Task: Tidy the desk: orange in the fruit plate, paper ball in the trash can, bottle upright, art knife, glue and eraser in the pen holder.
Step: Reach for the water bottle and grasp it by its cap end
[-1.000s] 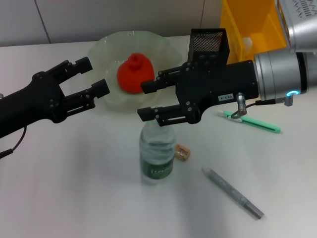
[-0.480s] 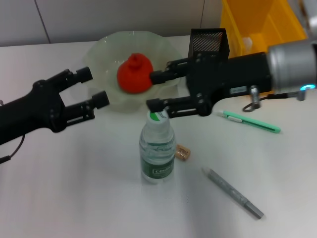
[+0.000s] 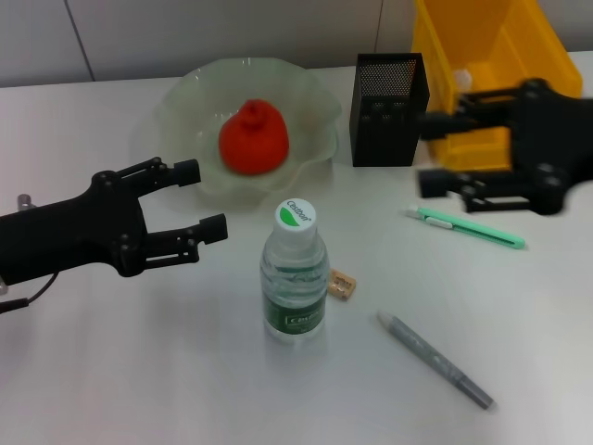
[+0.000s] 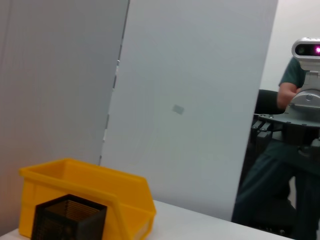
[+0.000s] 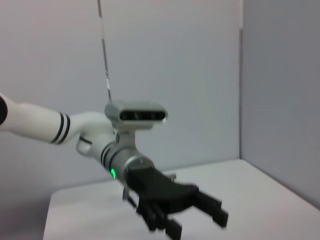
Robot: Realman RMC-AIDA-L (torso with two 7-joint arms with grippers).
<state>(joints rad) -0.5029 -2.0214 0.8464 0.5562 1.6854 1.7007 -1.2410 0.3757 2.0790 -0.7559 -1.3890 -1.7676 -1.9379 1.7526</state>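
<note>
Clear green-labelled plastic bottle [image 3: 295,271] is standing upright; red-orange fruit [image 3: 253,138] is sitting in the pale green wavy plate [image 3: 315,102]. Green art knife [image 3: 468,227], grey glue stick [image 3: 434,360] and small tan eraser [image 3: 342,285] are lying outside the black mesh pen holder [image 3: 389,108]. Left gripper [image 3: 196,199] and right gripper [image 3: 428,150] are both hovering open, empty.

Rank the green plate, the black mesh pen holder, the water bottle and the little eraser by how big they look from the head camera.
Largest to smallest:
1. plate
2. bottle and pen holder: too alike to rank; the bottle stands nearer the camera, which may enlarge it
3. eraser
</note>
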